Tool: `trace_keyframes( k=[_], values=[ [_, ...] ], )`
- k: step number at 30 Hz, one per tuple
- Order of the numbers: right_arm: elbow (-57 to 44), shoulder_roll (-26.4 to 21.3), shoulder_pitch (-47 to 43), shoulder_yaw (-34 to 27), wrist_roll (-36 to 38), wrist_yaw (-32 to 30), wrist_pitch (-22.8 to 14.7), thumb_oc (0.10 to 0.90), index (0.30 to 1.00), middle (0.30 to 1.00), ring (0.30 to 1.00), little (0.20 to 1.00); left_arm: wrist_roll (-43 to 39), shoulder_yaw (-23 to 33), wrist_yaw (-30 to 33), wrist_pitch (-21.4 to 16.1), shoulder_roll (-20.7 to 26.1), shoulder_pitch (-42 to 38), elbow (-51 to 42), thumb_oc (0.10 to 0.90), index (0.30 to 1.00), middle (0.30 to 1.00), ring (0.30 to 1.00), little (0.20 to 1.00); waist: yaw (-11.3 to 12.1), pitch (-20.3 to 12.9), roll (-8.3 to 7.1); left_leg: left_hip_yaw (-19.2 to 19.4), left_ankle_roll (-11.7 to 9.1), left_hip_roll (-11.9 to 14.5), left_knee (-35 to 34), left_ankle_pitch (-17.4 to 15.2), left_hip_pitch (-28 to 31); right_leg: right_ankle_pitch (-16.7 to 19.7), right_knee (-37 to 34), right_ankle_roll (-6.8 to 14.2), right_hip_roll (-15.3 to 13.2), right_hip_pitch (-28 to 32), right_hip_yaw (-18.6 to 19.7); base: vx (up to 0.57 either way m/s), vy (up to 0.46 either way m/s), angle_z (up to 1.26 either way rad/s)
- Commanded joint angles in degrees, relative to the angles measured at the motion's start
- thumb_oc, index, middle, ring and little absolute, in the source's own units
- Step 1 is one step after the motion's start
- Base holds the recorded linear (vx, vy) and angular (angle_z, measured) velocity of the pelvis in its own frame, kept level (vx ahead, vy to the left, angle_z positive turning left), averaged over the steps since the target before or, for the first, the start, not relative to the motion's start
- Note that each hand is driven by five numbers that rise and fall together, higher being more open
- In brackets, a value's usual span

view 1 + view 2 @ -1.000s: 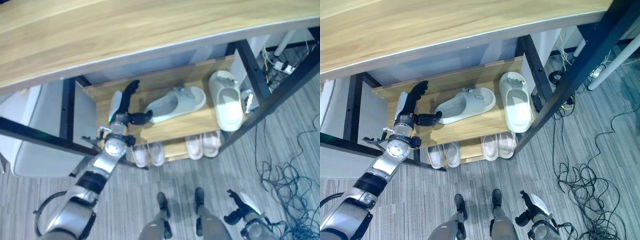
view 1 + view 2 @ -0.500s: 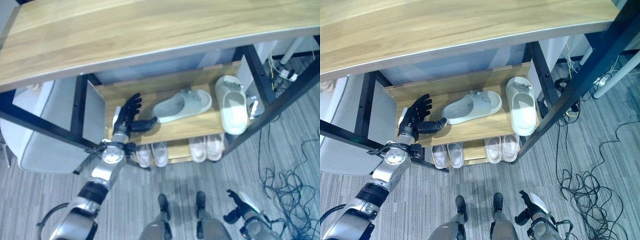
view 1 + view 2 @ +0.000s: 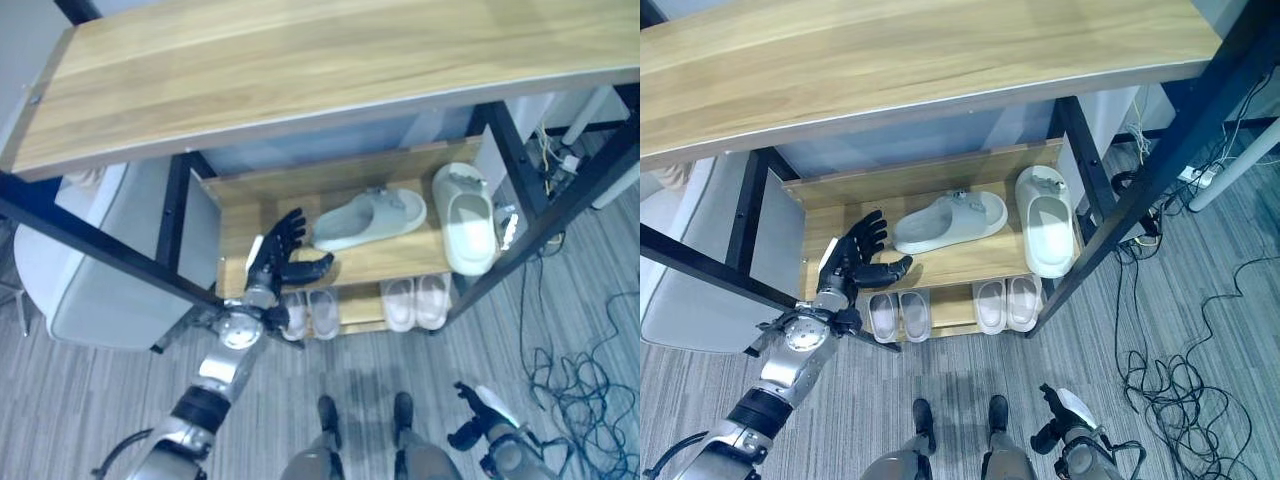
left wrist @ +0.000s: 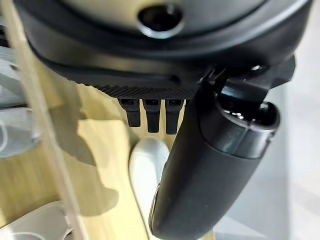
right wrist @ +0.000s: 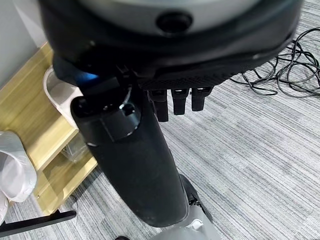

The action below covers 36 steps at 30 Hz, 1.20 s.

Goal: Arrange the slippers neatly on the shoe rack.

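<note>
Two pale slippers (image 3: pixel 949 221) (image 3: pixel 1046 226) lay askew on the shoe rack (image 3: pixel 940 262). The left hand (image 3: pixel 852 262), fingers spread and empty, hovered left; it should probably square them side by side.

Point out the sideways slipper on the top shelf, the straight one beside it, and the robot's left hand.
Sideways slipper (image 3: pixel 950 220): right eye view, on its strap.
Straight slipper (image 3: pixel 1047 225): right eye view, on its footbed.
Left hand (image 3: pixel 848 268): right eye view, on its palm, fingers spread, holding nothing.
</note>
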Motion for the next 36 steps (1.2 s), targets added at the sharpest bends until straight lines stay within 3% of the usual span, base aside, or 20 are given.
trace_keyframes(
  k=[1,18,36],
  values=[
    [-2.73,-0.81,2.96,-1.15,-0.92,-1.16,-1.27,0.800,0.900,0.900,0.900,0.900,-0.07,2.02,-0.79,-5.03,-1.80,-5.52,-0.78,0.800,0.900,0.900,0.900,0.900,1.38,-4.36,-2.40,1.22,-4.85,2.08,-0.42,-3.05,3.14,-5.78,-0.09,5.57,-4.55,0.16,-2.37,0.00,0.000,0.00],
    [-3.74,-1.72,3.95,-1.74,-1.52,-1.73,-1.12,0.800,0.900,0.900,0.900,0.900,2.10,-3.95,-3.31,-3.73,-5.66,-5.43,-2.26,0.800,0.900,0.900,0.900,0.900,0.73,-3.25,-2.72,1.42,-4.87,2.48,-0.42,-2.66,2.37,-5.60,-0.09,5.47,-4.25,-0.94,-2.03,0.00,0.000,0.00],
    [-3.51,-1.52,3.25,-1.50,-2.14,-2.17,-1.22,0.800,0.900,0.900,0.900,0.900,1.46,-7.66,-8.39,-2.82,-4.46,2.89,-11.00,0.800,0.900,0.900,0.900,0.900,1.85,-2.63,-1.51,1.22,-4.88,2.26,-0.42,-2.39,2.55,-5.72,-0.09,5.31,-4.35,-0.71,-2.32,0.00,-0.001,0.00]
  ],
)
